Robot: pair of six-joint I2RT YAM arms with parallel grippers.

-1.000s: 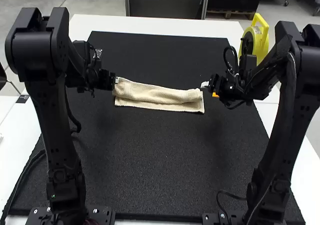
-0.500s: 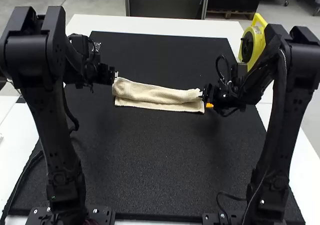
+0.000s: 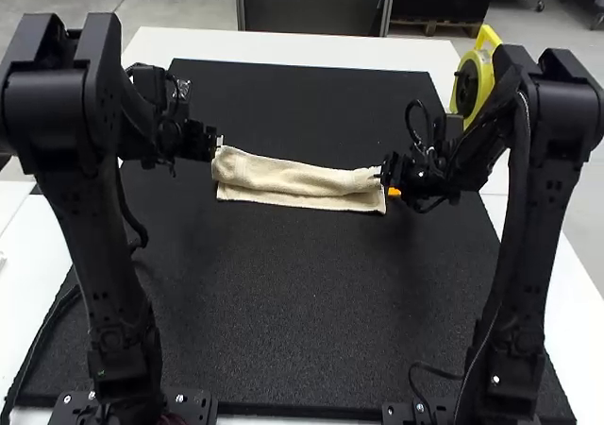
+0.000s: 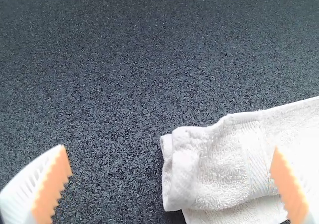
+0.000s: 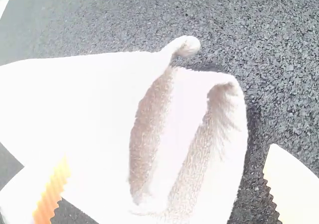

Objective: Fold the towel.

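Left hand (image 4: 169, 148) and right hand (image 5: 169, 152), both wide, flank folded towel (image 3: 302, 178); shallow grip may catch one layer, loosening the fold.

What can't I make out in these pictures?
- Towel's underside, high view: hidden beneath its own upper layer.
- Towel's far end, left wrist view: cut off by the edge.
- Whether the right gripper touches the towel, high view: too small.
- Part of the yellow reel, high view: hidden behind the right arm.
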